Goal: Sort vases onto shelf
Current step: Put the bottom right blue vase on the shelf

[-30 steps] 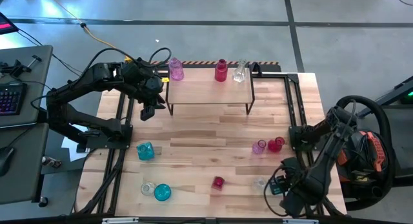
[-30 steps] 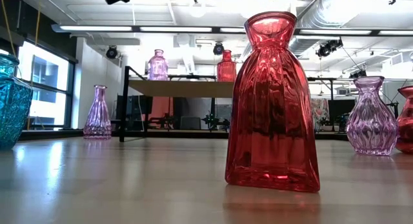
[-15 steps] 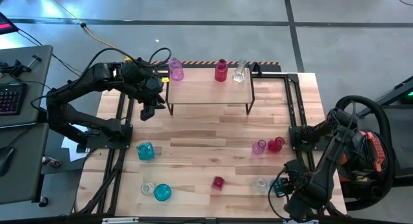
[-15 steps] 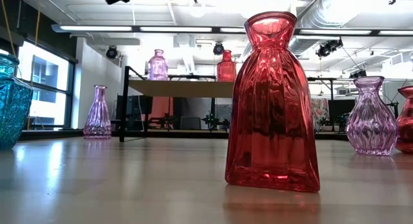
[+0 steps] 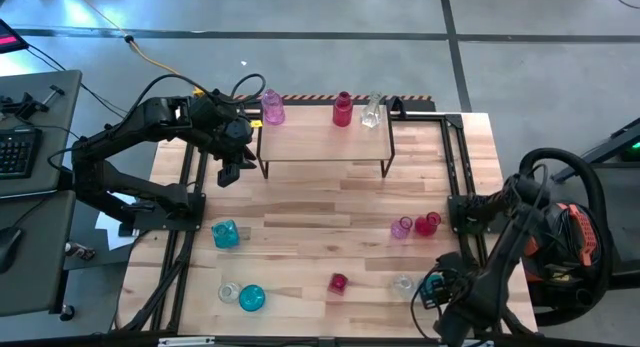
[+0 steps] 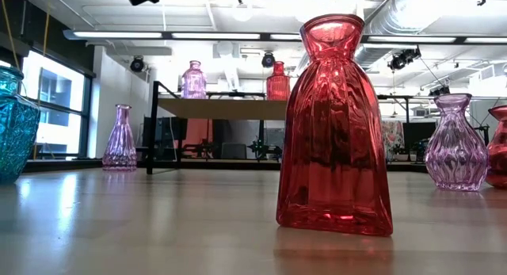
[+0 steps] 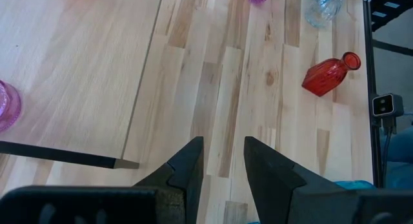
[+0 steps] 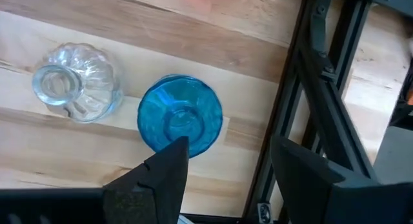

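The shelf (image 5: 325,142) stands at the table's far edge with a pink vase (image 5: 272,109), a red vase (image 5: 343,110) and a clear vase (image 5: 372,110) on its top. More vases stand on the table: teal (image 5: 225,233), teal (image 5: 252,298), red (image 5: 338,283), pink (image 5: 401,227), red (image 5: 428,223). My right gripper (image 8: 226,143) hangs open, pointing down, over a teal vase (image 8: 181,119) beside a clear vase (image 8: 76,82) at the near right; the teal vase lies just past one fingertip. My left gripper (image 7: 222,146) waits open by the shelf's left end (image 5: 228,172).
The black frame rail (image 8: 322,101) runs close beside the teal vase on the table's right side. A small clear vase (image 5: 229,291) stands near the front left. In the low view the red vase (image 6: 334,124) stands upright up close, a purple one (image 6: 455,144) to its right.
My right gripper has sunk a little and drifted slightly toward the table's near edge, over the teal vase at the near right. No vase has moved.
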Action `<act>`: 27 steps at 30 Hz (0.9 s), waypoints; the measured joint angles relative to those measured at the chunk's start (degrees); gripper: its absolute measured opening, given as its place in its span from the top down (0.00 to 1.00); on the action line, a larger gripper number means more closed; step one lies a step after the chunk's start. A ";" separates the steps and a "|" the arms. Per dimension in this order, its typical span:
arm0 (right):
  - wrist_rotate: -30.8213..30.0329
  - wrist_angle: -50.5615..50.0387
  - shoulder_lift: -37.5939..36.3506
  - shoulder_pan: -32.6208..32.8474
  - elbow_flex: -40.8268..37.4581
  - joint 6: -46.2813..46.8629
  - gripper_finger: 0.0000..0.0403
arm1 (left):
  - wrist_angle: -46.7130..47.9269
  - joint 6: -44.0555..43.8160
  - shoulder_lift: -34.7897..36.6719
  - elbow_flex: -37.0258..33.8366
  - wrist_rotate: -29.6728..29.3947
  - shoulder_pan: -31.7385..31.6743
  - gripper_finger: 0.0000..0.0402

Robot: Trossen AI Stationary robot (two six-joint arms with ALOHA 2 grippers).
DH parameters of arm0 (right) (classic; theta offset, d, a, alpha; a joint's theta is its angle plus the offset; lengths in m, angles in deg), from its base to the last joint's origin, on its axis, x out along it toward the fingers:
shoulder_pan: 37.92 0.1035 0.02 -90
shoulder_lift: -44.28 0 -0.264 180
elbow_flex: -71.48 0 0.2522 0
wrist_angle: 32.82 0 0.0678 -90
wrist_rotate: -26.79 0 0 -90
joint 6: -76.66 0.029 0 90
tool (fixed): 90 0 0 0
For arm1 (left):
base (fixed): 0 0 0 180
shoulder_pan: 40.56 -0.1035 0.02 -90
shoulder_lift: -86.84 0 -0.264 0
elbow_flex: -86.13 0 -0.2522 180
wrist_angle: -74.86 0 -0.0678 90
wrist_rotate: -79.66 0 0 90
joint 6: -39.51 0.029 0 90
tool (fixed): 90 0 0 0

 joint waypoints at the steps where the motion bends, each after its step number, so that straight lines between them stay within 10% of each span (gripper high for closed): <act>1: -0.01 0.42 0.20 0.00 0.00 0.00 0.51 | 0.01 0.00 -0.01 0.00 0.00 0.01 0.74; 27: 1.35 5.88 1.06 -3.51 -6.61 -0.63 0.52 | 0.00 0.00 0.00 0.00 0.01 -0.01 0.74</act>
